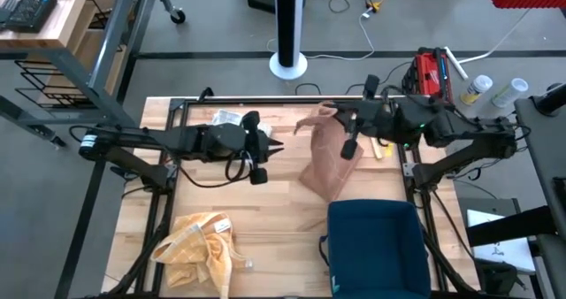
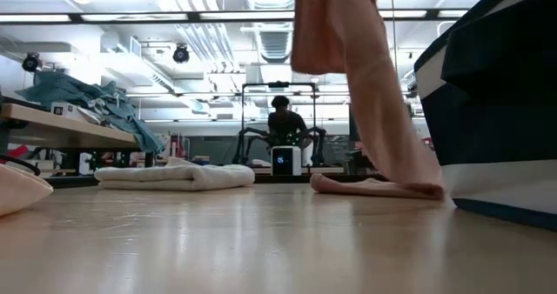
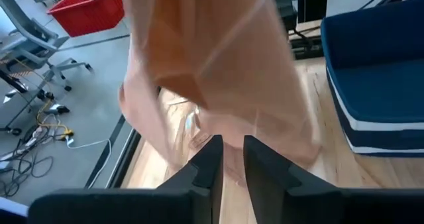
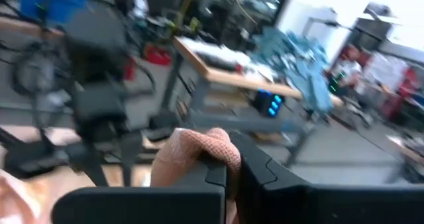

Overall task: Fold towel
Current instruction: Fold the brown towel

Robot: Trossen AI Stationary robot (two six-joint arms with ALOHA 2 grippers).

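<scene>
Right gripper (image 1: 350, 146): clamping tight on an upper edge of the salmon-pink cloth towel (image 1: 329, 157), a bunched fold of it showing between the fingers in the right wrist view, and holding it up off the wood.
Left gripper (image 1: 275, 149): hanging just beside the towel on its left, fingers (image 3: 211, 159) parted only a narrow crack and gripping nothing; the pink cloth is filling the view right ahead of them.
Towel position: dangling from the right gripper over the back right of the pale butcher-block table (image 1: 265, 206), its lower end pooling on the wood, as the low view is showing.
Step in hand: looks like the pick-up and spread stage, one corner raised and the second grip not yet made.
Next move: calling for the left gripper to open wider, find a free edge or corner and pinch it so the cloth can be stretched flat before folding.
Containers: dark blue fabric bin with a white band (image 1: 376, 246) sitting at the front right, its contents not visible from here.
Other cloths: a crumpled yellow cloth (image 1: 199, 246) lying at the front left corner.
</scene>
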